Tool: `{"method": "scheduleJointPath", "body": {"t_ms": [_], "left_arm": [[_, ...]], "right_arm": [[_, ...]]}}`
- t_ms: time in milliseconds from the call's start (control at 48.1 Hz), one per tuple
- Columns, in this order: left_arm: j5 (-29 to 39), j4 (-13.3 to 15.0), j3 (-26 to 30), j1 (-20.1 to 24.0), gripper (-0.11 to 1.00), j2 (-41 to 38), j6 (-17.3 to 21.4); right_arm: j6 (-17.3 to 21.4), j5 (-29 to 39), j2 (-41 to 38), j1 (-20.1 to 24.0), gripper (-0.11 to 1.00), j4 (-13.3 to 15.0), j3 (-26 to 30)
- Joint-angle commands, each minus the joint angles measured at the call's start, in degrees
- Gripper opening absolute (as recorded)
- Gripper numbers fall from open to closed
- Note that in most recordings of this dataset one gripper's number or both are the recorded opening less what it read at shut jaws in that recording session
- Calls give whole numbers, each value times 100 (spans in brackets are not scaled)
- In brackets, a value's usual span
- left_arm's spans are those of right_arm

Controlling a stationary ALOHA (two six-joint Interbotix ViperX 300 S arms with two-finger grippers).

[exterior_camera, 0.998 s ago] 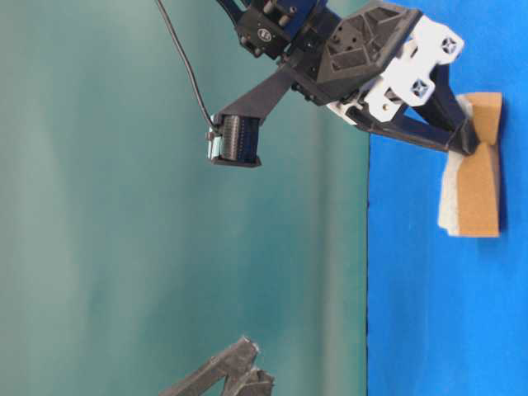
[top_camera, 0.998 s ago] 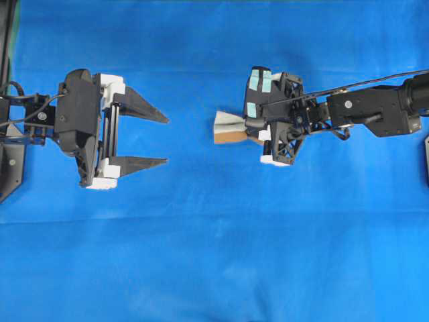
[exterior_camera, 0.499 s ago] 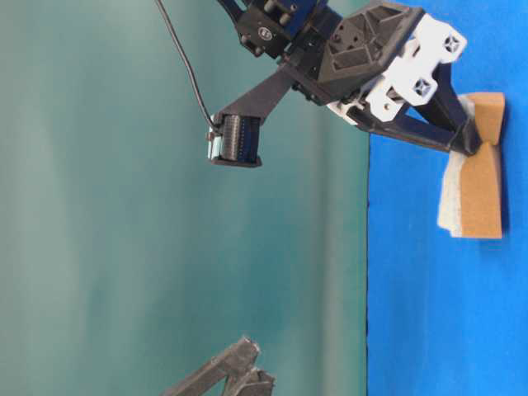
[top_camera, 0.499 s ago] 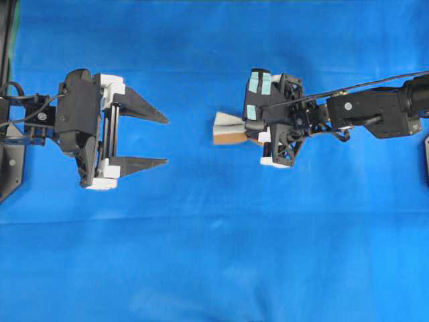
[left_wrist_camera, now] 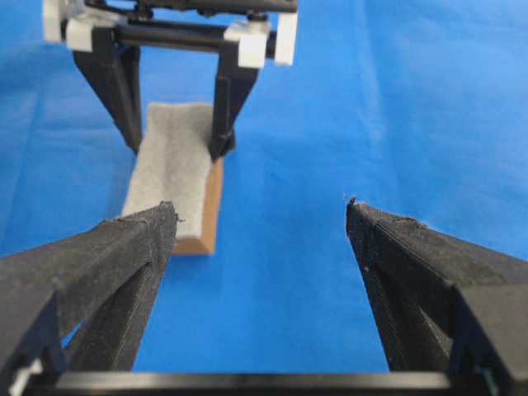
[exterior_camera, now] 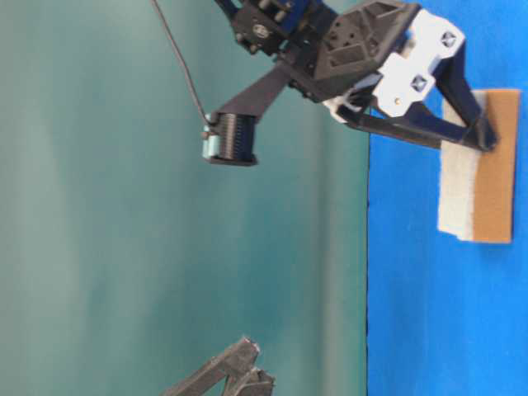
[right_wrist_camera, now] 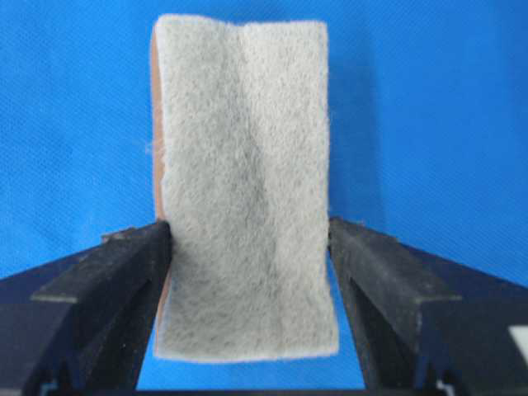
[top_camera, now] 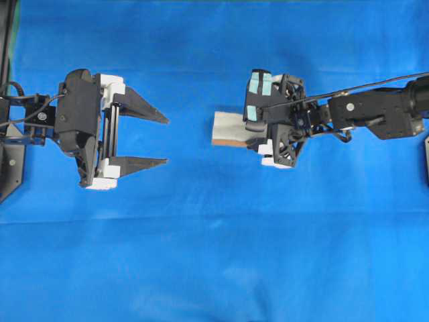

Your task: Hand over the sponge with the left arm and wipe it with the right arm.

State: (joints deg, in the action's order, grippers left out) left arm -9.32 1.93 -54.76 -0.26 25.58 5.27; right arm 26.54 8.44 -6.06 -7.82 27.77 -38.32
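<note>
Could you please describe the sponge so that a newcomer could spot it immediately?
On the blue cloth, look just right of centre, between the fingers of the teal-patched right gripper. The small flat rectangular sponge lies there, the only pale item: grey-white fuzzy top, thin orange-brown underside.

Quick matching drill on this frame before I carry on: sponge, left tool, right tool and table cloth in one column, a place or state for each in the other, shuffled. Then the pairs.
Column 1
1. sponge
2. left tool
3. right tool
4. table cloth

Column 2
A. plain blue, under everything
B. open, nothing between its fingers, well apart from the sponge
C. lying flat, grey side up
D. open, fingers flanking the sponge's sides

Pairs: 1-C, 2-B, 3-D, 4-A
</note>
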Motion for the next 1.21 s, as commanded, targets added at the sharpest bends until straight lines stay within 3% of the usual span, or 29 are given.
{"method": "scheduleJointPath", "body": {"t_ms": [0, 457, 936, 1185], "left_arm": [[-26, 0, -18, 0, 81, 18, 9], [-26, 0, -9, -9, 81, 26, 53], [-44, 0, 0, 0, 81, 26, 0], [53, 0, -62, 18, 81, 431, -9]], "right_arm": [[0, 88, 369, 18, 72, 18, 123], [-53, 756, 1723, 132, 72, 53, 53], [9, 659, 1863, 220, 72, 62, 18], [26, 703, 2461, 237, 72, 53, -105]]}}
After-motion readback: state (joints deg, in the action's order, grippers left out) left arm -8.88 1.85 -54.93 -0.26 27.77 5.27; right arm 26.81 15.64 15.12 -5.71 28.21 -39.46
